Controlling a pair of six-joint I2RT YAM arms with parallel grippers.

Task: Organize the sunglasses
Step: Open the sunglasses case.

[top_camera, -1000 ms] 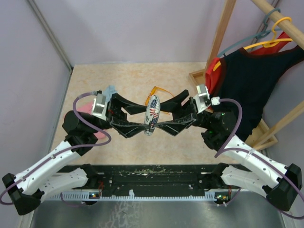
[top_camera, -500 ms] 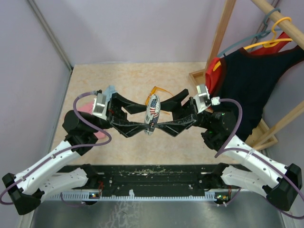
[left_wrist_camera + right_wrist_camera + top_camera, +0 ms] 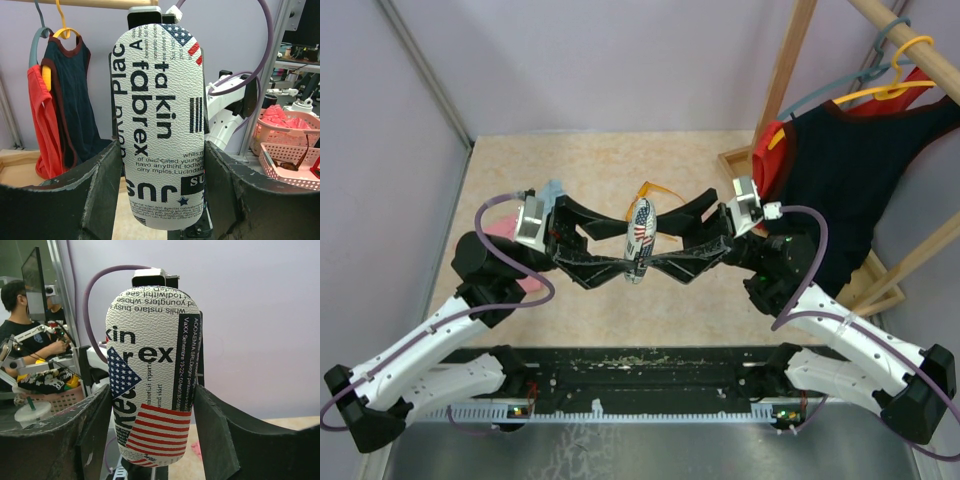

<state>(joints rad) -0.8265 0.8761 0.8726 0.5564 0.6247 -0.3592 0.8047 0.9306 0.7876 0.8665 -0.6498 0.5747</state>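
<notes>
Jaws of both arms are clamped on the same item: the printed case (image 3: 639, 240), held in the air between them, clear of the surface (image 3: 570, 170). One set comes in from the left and the other from the right, with their tips nearly meeting at the case. Both wrist views show the case standing upright, long axis vertical. It is pinched across its narrow width on the lower half, with each jaw side in contact with the case wall.

Task item location: the orange sunglasses (image 3: 656, 190) lie on the surface beyond the jaws. They are on the far side of the case, lower than it, and offset slightly toward the right jaws. The case hides most of the frame, so its long axis cannot be read; one thin orange arm points away to the right. The black sunglasses do not show in any view, and whether they sit inside the case cannot be told.

A pink cloth (image 3: 502, 228) lies behind the left jaws, under the left arm (image 3: 450, 325).

Assessment: the right arm (image 3: 840, 330) is marginally nearer to the orange pair. Reaching them calls for one set of jaws to release the case, then travel outward past it and downward. Since the pair sits just behind the case, the case should be kept clear of that path.
</notes>
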